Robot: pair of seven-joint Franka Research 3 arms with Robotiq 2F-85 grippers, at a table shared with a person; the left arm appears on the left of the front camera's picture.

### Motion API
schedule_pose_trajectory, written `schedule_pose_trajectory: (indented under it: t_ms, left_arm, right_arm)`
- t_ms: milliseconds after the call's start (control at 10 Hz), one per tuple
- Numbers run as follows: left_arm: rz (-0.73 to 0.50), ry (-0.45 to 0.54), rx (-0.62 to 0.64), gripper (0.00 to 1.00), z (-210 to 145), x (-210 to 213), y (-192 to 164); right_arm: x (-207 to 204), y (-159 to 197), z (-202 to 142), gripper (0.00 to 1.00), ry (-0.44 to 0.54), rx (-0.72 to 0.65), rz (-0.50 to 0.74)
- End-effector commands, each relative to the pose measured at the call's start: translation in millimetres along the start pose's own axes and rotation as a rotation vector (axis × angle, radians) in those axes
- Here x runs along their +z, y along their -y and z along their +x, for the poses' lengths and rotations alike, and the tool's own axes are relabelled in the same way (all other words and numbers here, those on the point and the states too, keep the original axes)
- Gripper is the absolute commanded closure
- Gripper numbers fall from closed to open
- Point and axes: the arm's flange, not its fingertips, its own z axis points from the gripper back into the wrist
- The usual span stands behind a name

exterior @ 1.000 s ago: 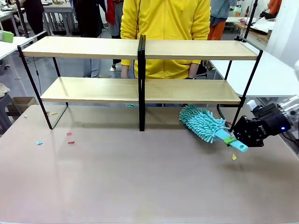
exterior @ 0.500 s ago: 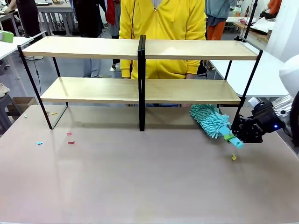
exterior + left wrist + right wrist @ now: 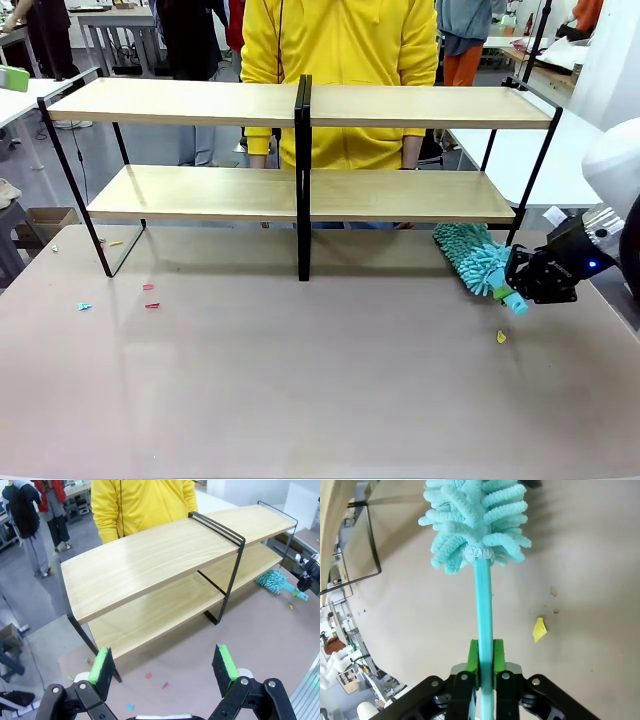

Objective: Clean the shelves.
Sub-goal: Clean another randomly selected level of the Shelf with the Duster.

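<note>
The right gripper [image 3: 512, 290] is clamping its green pads on the handle of a teal duster [image 3: 478, 259], and over the last second it has been pulling back toward the table's right edge, dragging the fluffy head away from the middle of the table until it is now sitting by the foot of the right-hand post of the shelves [image 3: 300, 150]. In the right wrist view the handle is running straight up from between the pressed-together pads [image 3: 499, 656] to the head, which is hovering just over the tabletop near a yellow scrap [image 3: 539, 629]. I judge that the arm is resetting before lifting the duster to a board, since no dusting stroke has landed on the wood yet. The shelves are standing across the far half of the table, up and to the left of this gripper. The left gripper [image 3: 164, 665] is holding its fingers wide apart with nothing between them, looking down on the shelves' left end.
</note>
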Motion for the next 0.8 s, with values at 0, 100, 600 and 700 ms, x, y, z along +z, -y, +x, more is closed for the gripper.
schedule_pose_trajectory:
  t_ms: [0, 100, 600, 700]
  left_arm:
    - [0.004, -0.001, 0.001, 0.0, 0, 0, 1]
    - [0.004, -0.001, 0.001, 0.0, 0, 0, 1]
    - [0.004, -0.001, 0.001, 0.0, 0, 0, 1]
    - [0.004, -0.001, 0.001, 0.0, 0, 0, 1]
  right_arm:
    - [13, 8, -64, 0.87, -0.004, -0.056, -0.021]
    - [18, 6, -73, 0.87, -0.011, -0.082, -0.017]
    - [50, 5, -124, 0.87, -0.118, -0.218, -0.023]
    - [52, 11, -125, 0.87, -0.1, -0.255, -0.034]
